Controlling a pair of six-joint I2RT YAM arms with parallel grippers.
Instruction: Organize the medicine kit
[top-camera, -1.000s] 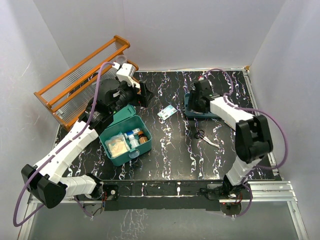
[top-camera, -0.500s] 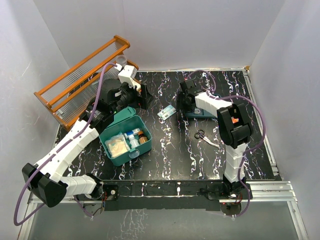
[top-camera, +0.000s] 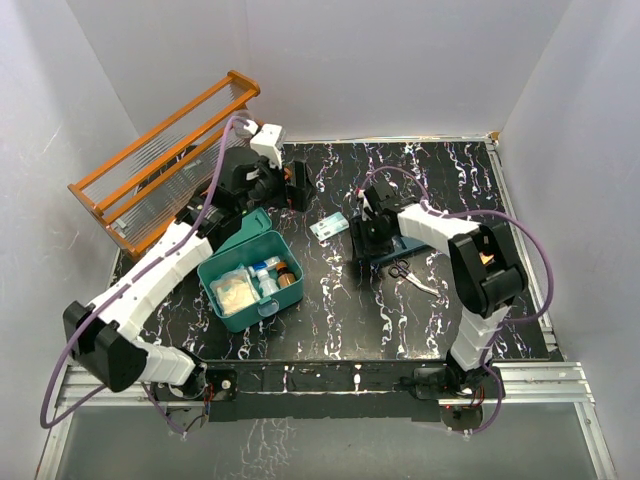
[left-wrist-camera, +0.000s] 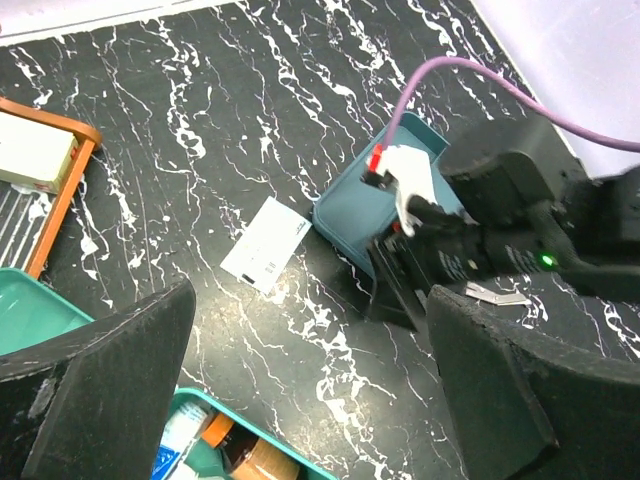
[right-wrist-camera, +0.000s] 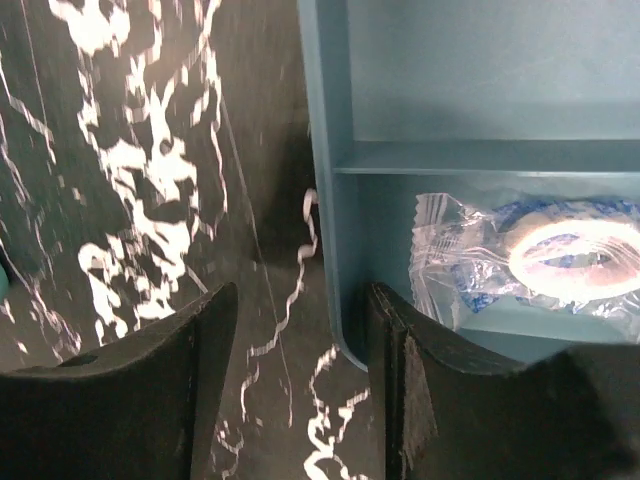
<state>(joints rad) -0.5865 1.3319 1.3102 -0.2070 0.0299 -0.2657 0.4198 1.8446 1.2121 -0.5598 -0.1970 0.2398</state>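
Left jaws wide apart, empty — right jaws apart, straddling teal tray (right-wrist-camera: 324, 110) wall.

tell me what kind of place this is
Probably a robot lab test cell, not a clinic: plain white walls box in a black marbled table, two robot arms are bolted to a metal rail at its near edge, and the medicine kit and scissors look like staged props.
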